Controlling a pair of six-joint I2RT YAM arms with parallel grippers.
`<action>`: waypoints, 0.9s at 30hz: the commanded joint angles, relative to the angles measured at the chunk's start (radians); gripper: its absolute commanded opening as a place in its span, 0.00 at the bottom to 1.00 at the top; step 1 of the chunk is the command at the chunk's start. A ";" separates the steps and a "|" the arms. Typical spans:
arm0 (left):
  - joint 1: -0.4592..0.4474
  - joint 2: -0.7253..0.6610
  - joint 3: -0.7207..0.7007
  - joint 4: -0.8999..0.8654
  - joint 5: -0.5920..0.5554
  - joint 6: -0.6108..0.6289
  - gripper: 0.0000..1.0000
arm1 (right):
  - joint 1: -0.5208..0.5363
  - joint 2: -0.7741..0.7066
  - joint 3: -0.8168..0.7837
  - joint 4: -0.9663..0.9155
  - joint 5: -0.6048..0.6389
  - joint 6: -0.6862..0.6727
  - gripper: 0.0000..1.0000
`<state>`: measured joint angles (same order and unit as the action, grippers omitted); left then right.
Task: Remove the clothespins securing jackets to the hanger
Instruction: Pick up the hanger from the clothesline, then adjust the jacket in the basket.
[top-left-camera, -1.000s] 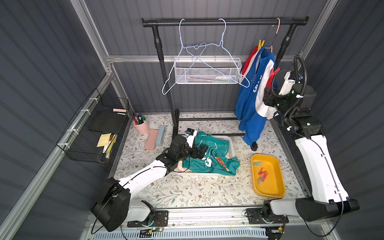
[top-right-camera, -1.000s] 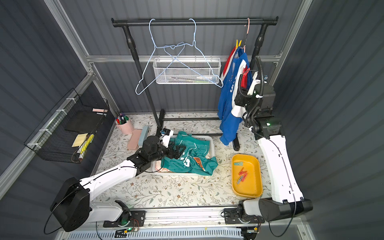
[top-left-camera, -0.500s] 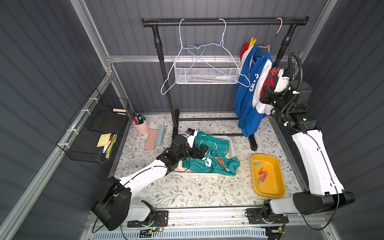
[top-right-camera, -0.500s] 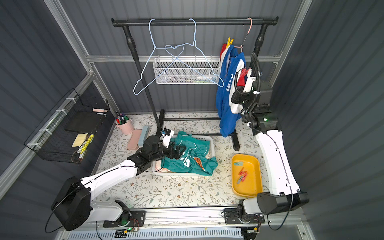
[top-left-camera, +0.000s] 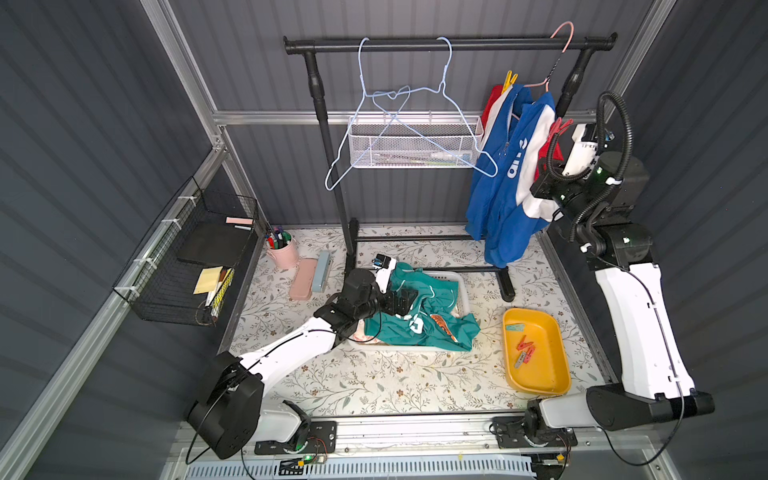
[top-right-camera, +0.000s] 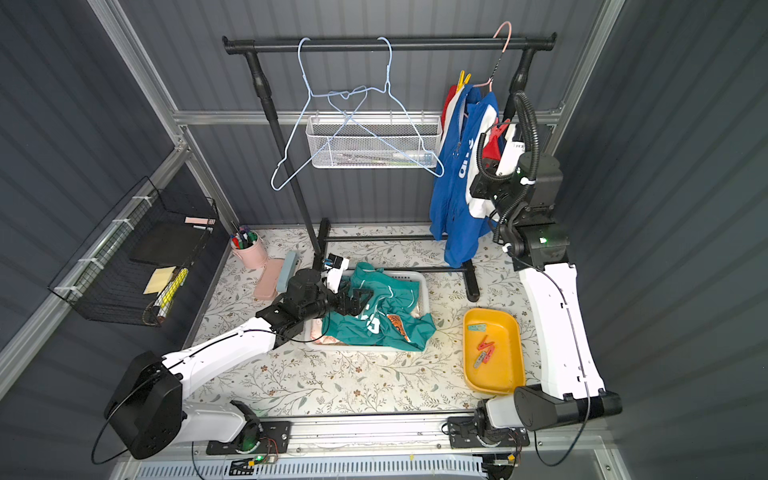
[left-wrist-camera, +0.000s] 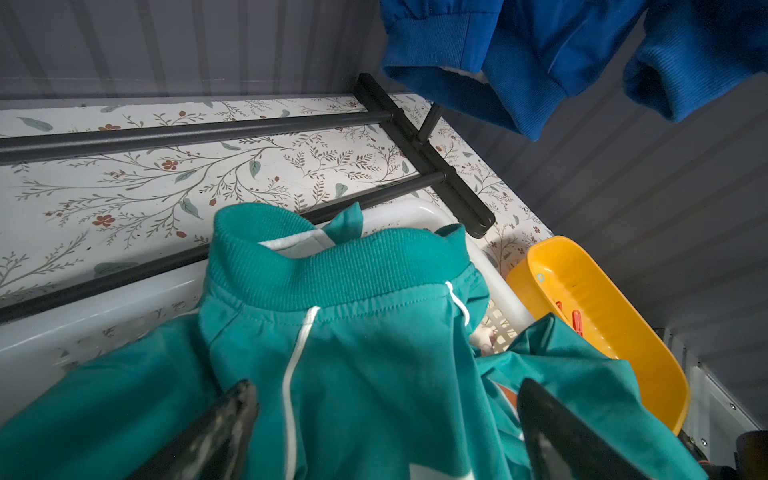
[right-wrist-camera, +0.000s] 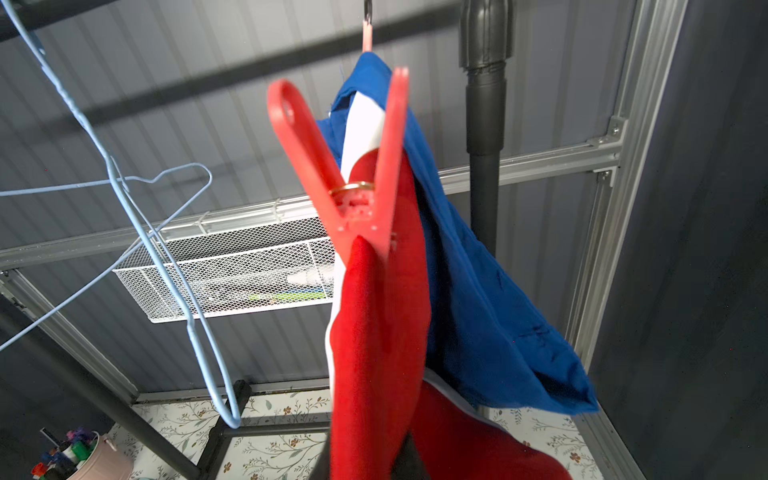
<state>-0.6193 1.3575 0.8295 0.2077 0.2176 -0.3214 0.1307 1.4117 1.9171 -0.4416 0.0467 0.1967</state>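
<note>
Right arm: raised tall from its base, forearm bent in towards the clothes rack, wrist turned so the right gripper (top-left-camera: 553, 146) points about level at the hanging garment. Its jaws are closed. Red cloth drapes over the fingers in the wrist view; whether any of it is pinched cannot be told.

The red-white-blue colour-block jacket (top-left-camera: 507, 183) hangs on a pink wire hanger (right-wrist-camera: 367, 35), its hook lifted up off the black metal rail (top-left-camera: 478, 43). A red plastic clothespin (right-wrist-camera: 353, 174) is clamped on the jacket's red panel just above the right gripper, handles spread in a V. A yellow plastic clothespin (top-left-camera: 508, 80) sits at the jacket's far shoulder.

Left arm: stretched low and forward across the floral table, wrist level. The left gripper (left-wrist-camera: 386, 415) is spread wide, both fingers (left-wrist-camera: 216, 428) over the teal jacket with white piping (top-left-camera: 415, 328), gripping nothing. That jacket lies crumpled in and over a white plastic basket (left-wrist-camera: 399, 212).

Loose clothespins (top-left-camera: 524, 349), mostly red, lie in the yellow plastic tray (top-left-camera: 540, 374) near the right arm's base.
</note>
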 joint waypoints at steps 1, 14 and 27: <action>-0.002 0.001 0.003 0.013 0.009 -0.009 0.99 | -0.003 -0.062 0.034 0.177 0.028 -0.038 0.00; -0.002 -0.013 -0.005 0.035 0.003 -0.027 0.99 | -0.001 -0.173 0.011 0.150 0.041 -0.037 0.00; -0.002 -0.062 0.045 -0.017 -0.004 0.024 0.99 | -0.002 -0.444 -0.153 -0.068 0.025 0.082 0.00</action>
<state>-0.6193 1.3197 0.8337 0.2161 0.2173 -0.3290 0.1307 1.0355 1.7702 -0.5629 0.0914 0.2306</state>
